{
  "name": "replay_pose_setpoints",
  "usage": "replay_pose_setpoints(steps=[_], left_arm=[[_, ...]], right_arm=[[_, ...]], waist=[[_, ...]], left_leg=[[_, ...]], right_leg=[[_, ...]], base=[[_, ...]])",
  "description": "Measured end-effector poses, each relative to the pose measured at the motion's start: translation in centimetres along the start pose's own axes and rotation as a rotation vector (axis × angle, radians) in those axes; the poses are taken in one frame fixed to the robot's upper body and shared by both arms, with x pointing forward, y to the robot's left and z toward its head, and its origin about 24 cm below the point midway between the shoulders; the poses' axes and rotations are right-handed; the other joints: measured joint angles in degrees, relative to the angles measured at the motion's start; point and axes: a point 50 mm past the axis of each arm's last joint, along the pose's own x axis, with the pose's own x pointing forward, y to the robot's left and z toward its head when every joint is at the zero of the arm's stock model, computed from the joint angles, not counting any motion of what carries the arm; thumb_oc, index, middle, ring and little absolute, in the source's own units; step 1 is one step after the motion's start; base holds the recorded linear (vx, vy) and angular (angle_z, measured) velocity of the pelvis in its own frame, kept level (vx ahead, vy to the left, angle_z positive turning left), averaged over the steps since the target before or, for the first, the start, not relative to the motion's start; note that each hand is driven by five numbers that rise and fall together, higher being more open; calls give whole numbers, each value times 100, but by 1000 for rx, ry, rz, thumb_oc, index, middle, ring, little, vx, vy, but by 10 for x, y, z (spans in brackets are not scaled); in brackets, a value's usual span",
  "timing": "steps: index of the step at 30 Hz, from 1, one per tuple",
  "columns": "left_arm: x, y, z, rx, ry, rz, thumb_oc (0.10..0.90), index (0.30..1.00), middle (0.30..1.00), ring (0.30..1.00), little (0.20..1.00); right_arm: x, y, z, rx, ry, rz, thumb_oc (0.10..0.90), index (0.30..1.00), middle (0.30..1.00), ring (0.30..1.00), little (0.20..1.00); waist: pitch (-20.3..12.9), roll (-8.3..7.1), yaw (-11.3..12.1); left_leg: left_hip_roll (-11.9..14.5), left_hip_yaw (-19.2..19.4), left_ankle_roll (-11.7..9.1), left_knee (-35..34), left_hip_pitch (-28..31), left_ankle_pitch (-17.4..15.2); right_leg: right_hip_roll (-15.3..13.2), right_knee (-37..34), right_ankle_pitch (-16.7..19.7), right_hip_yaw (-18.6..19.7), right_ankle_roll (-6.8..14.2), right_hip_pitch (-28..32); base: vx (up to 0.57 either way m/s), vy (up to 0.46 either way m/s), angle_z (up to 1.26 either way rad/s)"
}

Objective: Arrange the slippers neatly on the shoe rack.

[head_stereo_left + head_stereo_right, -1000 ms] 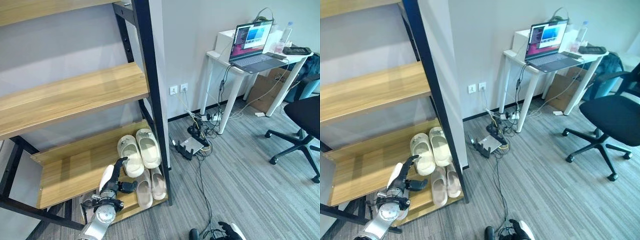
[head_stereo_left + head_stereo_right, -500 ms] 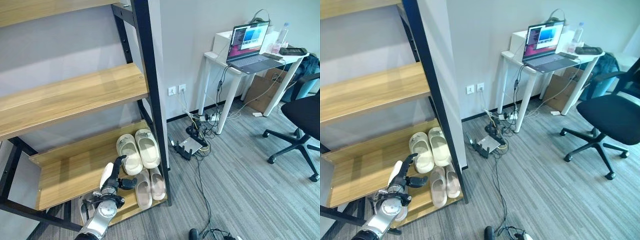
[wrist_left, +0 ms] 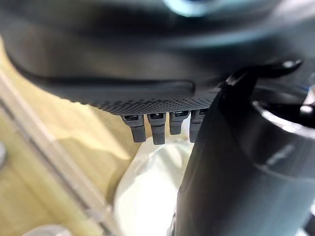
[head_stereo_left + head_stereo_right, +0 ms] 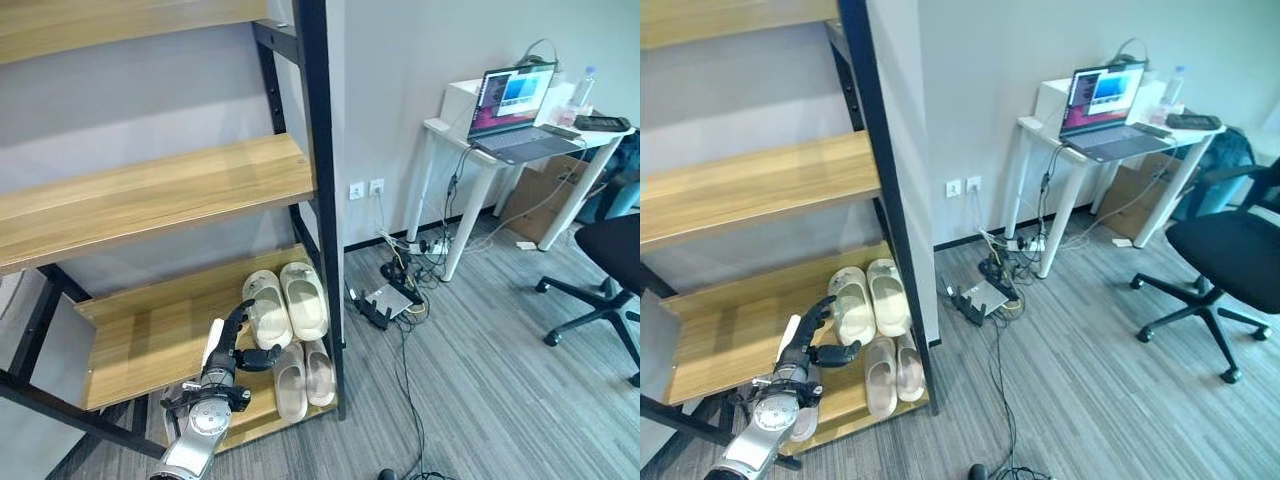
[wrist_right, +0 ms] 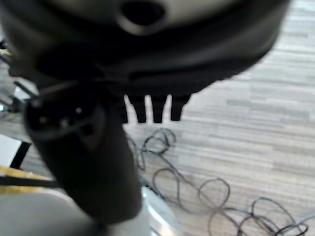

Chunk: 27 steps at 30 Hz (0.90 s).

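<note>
the shoe rack [image 4: 180, 190] stood against the wall, its black corner post at its right end. a cream pair of slippers [image 4: 285, 303] sat side by side on the lower wooden shelf, just left of that post. a second, beige pair [image 4: 304, 374] lay on the lowest board in front of the first pair, also beside the post. the left hand [image 4: 228, 349] hovered just left of the cream pair, fingers [image 3: 147, 129] spread apart and holding nothing. the right hand [image 5: 147, 105] hung over grey floor away from the rack, fingers straight and empty.
</note>
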Motion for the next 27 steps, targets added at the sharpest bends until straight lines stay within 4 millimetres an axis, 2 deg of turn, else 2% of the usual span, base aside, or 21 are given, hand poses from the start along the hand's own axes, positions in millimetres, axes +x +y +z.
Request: replay_pose_setpoints(steps=[9, 18, 20, 27], left_arm=[[-5, -1, -8, -32, 35, -28, 800, 900, 900, 900, 900], [-25, 15, -19, -507, 110, 37, 800, 900, 900, 900, 900], [-28, 18, -19, -579, 107, 46, 800, 900, 900, 900, 900], [-40, 25, -31, -640, 132, 29, 800, 900, 900, 900, 900]], right_arm=[[0, 2, -2, -2, 12, 11, 800, 900, 900, 900, 900], [-3, 9, -9, 16, 41, 29, 800, 900, 900, 900, 900], [-4, 11, -15, 12, 61, 37, 800, 900, 900, 900, 900], [-6, 13, -24, -15, 94, 61, 800, 900, 900, 900, 900]], waist=[[-29, -17, 46], [-109, -93, 89], [-122, -84, 209], [-145, -21, 377]], left_leg=[[20, -88, -6, 0, 78, 2], [61, -123, -5, 0, 103, 2], [75, -131, -5, 0, 100, 2], [102, -310, -3, 0, 100, 3]], right_leg=[[8, 0, -21, -71, -17, 124], [35, 0, -32, -122, -30, 178], [39, 0, -31, -137, -30, 184], [44, 3, -48, -296, -47, 277]], base=[[-16, -2, 4], [-28, -18, 3], [-41, -41, 3], [-40, -44, 13]])
